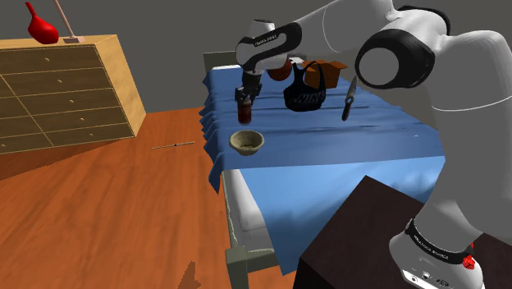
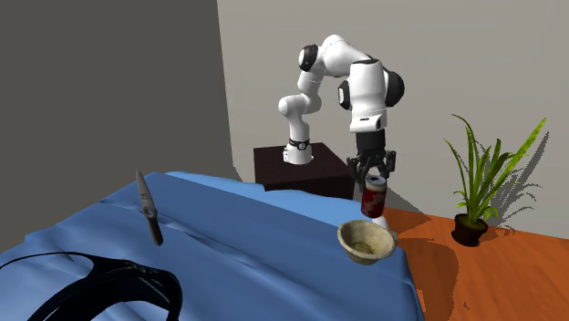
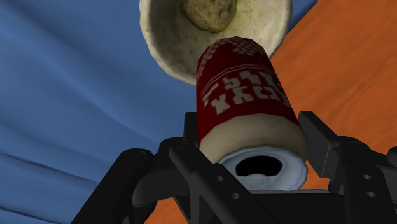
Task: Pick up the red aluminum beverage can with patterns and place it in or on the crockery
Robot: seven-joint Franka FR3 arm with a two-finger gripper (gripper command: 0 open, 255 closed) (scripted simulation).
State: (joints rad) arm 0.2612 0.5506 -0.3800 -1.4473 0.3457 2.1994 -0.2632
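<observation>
Can (image 3: 245,83) clamped in my pincer (image 3: 251,130), just beside bowl (image 1: 247,142); I see knife (image 1: 349,98) standing on bed (image 1: 353,152), well apart.

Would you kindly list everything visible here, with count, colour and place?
blue cloth: one, blue, covering the surface
red patterned beverage can: one, red and white, clasped in the gripper
round beige bowl: one, beige, on the cloth by its edge
dark knife: one, dark grey, on the cloth
black fabric item: one, black, on the cloth
wooden dresser: one, light brown, shoulder view's left
red vase: one, red, atop the dresser
potted plant: one, green, on the floor
white arm: one, white, above the cloth
black gripper: one, black, shut on the can
</observation>
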